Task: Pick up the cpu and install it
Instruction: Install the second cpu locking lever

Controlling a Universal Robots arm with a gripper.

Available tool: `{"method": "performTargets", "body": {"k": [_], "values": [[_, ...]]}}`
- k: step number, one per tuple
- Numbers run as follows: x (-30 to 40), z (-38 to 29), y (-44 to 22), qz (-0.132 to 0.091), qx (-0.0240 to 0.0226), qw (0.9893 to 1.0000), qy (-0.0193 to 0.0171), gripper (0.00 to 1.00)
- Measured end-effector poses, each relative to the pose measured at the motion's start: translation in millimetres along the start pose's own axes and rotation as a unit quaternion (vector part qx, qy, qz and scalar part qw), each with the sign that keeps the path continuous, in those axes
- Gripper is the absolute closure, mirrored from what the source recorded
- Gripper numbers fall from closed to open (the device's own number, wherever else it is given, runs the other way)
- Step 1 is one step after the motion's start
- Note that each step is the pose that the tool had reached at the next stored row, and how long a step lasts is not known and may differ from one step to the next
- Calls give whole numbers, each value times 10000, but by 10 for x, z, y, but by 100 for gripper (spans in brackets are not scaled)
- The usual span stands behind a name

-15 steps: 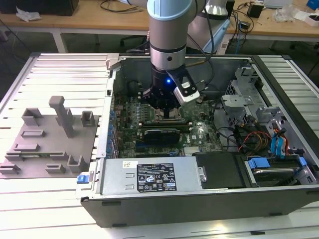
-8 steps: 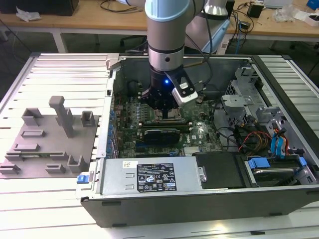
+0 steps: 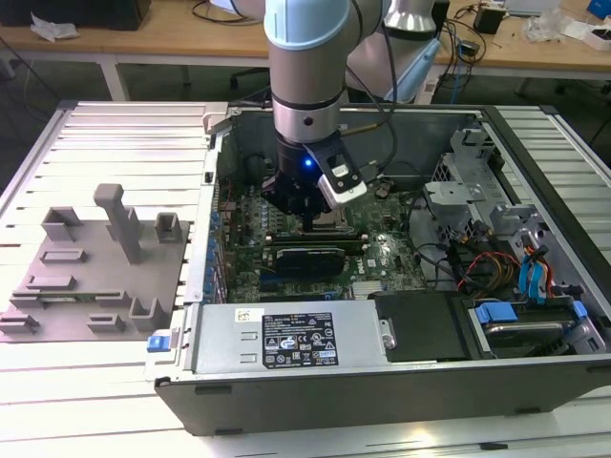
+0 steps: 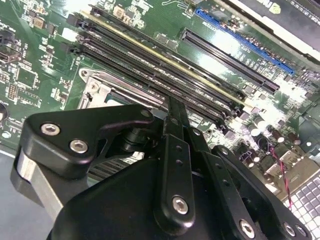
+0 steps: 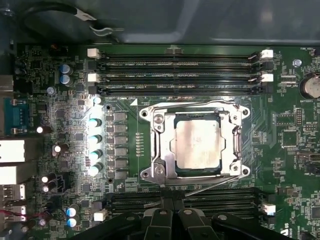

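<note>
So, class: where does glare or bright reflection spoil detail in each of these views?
In the first wrist view, the cpu top shines pale and washed out in its socket frame; in the second wrist view, glare whitens the motherboard; in the exterior view, the gripper hangs low in the shadowed case.

A pale counter (image 3: 115, 143) of ribbed metal slats fills most of the exterior view, its grooves running across from nine to three o'clock. Bright overhead light glares off the slats, strongest toward seven o'clock. Beyond it, along twelve o'clock, stands a wooden desk (image 3: 172, 38) with a light tan top and white legs. Loose black cables (image 3: 215, 14) trail across this desk near twelve o'clock, a crumpled white scrap (image 3: 50, 27) lies at eleven o'clock, and pale clutter (image 3: 563, 24) sits at one o'clock. Under the desk, the dark grey floor (image 3: 57, 81) shows between the legs at ten o'clock.
</note>
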State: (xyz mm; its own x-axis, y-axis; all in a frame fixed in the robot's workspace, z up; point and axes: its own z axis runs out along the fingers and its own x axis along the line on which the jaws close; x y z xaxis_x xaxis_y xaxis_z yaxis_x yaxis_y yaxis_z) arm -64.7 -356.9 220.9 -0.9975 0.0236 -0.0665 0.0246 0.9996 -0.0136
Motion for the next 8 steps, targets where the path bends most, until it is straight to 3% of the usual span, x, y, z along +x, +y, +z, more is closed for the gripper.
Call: {"method": "performTargets", "body": {"k": [2,8], "values": [[62,12,-3,-1,0,10000,-1,89],[125,28,-17,-1,-1,10000,-2,89]]}}
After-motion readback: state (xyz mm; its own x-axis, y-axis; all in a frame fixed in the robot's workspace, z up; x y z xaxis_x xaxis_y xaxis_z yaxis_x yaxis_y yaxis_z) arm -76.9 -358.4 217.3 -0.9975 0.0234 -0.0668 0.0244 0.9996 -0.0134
